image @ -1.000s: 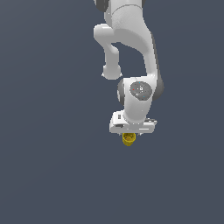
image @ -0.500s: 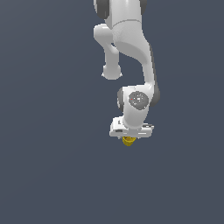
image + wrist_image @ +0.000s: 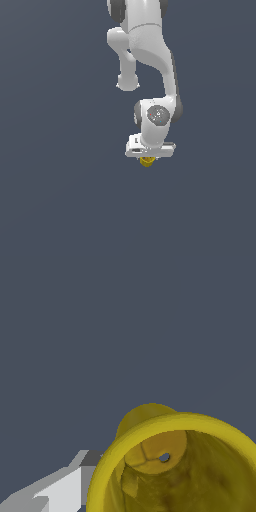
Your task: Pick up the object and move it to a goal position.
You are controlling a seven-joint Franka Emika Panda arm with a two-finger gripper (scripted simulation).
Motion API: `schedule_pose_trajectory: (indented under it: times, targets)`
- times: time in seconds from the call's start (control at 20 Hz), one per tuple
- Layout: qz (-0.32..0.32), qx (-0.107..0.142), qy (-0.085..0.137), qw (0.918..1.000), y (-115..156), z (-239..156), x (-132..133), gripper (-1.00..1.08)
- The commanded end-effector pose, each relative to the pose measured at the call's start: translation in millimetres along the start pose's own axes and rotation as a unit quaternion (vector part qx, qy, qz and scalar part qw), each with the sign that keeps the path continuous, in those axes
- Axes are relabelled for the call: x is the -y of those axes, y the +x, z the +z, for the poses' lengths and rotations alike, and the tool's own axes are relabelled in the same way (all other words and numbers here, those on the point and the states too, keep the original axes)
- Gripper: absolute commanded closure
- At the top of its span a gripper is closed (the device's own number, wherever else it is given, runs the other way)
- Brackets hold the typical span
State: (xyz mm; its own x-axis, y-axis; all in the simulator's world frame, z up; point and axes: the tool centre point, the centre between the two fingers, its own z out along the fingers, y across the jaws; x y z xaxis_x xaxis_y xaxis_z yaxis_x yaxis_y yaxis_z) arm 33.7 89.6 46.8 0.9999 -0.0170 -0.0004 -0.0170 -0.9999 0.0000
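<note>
The object, a small yellow cup-shaped cylinder (image 3: 146, 161), pokes out just below my white gripper (image 3: 147, 158) in the exterior view. In the wrist view the yellow cup (image 3: 175, 466) fills the lower right of the frame close to the camera, its hollow top open toward the lens, with one white finger (image 3: 60, 488) beside its rim. The gripper is shut on the cup, which still stands on the dark grey floor. The fingertips themselves are hidden by the hand and the cup.
The white arm (image 3: 150, 60) reaches down from the top of the exterior view. Plain dark grey ground (image 3: 50, 190) lies all around. No goal marker shows.
The arm has come down over the yellow cup, which has not moved. The fingers have just closed on the cup.
</note>
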Motion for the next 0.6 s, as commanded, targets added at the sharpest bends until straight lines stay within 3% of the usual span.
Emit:
schedule_pose_trajectory:
  times: [0.0, 0.55]
  targets:
    - [0.0, 0.0, 0.0, 1.0, 0.2, 0.3, -0.2, 1.08]
    - [0.0, 0.0, 0.0, 1.0, -7.3, -16.2, -13.9, 1.08]
